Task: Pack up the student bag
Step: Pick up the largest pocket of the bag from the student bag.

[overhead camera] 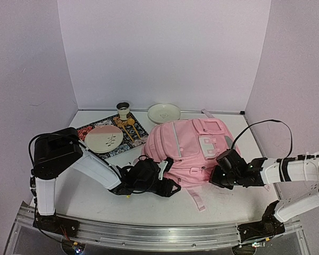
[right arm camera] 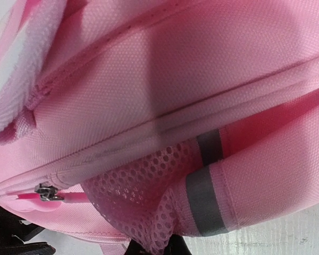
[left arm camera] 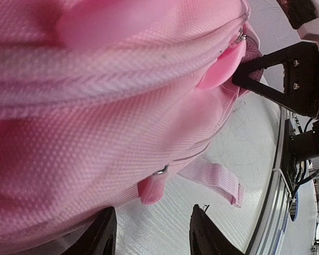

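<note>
Pink fabric shows in the overhead view: the student bag [overhead camera: 191, 146] lies flat on the table [overhead camera: 95, 196], right of centre, just beside a patterned mat [overhead camera: 134, 134] carrying a plate [overhead camera: 103, 139]. The left gripper [overhead camera: 167, 183] sits at the bag's near left edge, the right gripper [overhead camera: 223, 170] at its near right edge. If either arm tugs, the soft bag could slide into the plate (nothing pins it down).

From the left wrist, the fingers stand partly open with nothing between them, and a zip pull [left arm camera: 151, 190] hangs just above the gap. Closing from here may catch loose cloth instead of the tab.

From the right wrist, the jaws are closed at the bottom edge, seemingly pinching the mesh pocket [right arm camera: 143, 196], though the tips are mostly hidden. Mesh stretches, so a hard pull could tear it or slip free
</note>
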Available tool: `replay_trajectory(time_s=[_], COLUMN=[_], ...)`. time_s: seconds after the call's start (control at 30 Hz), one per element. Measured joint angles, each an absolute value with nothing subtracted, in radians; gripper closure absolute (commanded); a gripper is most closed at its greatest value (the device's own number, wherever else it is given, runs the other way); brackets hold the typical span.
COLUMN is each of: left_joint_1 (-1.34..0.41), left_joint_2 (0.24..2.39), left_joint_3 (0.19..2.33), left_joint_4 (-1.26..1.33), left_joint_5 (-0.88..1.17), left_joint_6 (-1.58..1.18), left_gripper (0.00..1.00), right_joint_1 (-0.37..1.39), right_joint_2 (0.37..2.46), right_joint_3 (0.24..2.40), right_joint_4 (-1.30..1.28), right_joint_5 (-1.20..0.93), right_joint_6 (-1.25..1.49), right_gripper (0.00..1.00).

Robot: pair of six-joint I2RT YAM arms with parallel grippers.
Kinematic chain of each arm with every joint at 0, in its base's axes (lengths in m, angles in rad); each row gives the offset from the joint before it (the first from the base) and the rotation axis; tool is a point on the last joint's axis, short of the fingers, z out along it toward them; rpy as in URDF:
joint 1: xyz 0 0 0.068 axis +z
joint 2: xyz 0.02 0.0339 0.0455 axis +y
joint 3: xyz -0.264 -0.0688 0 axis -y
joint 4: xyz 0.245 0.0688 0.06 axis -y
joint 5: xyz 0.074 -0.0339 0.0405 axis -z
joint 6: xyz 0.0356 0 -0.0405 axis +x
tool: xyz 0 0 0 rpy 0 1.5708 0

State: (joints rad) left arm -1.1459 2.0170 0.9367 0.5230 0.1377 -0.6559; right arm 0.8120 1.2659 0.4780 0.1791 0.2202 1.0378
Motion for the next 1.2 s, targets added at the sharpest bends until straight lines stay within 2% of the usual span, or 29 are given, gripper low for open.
replay_trajectory(time_s=[0.2,0.5,0.8,0.93,1.2], left_joint_1=[-1.147,-1.153,-1.158,-1.159,-1.160], left_joint_2=[2.031,2.066,2.081,2.091,2.101], left_joint_3=[0.947,0.986,1.001,1.010,1.023], left_joint_4=[0.524,0.524,0.516,0.517,0.516], left_joint_5=[0.131,0.089,0.012,-0.011,-0.045], left_joint_6=[-0.656,-0.664,-0.663,-0.664,-0.657], left_gripper=[0.51,0.58,0.74,0.78,1.00], right_joint_1=[0.812,0.806,0.805,0.803,0.801], right_joint_2=[1.266,1.265,1.251,1.238,1.236], right_joint_3=[0.483,0.486,0.486,0.486,0.486], right_joint_4=[0.177,0.179,0.187,0.187,0.191], right_joint_5=[0.215,0.199,0.183,0.177,0.171], right_joint_6=[1.031,1.022,1.021,1.017,1.006], right_gripper=[0.97,0.98,0.99,0.99,0.99])
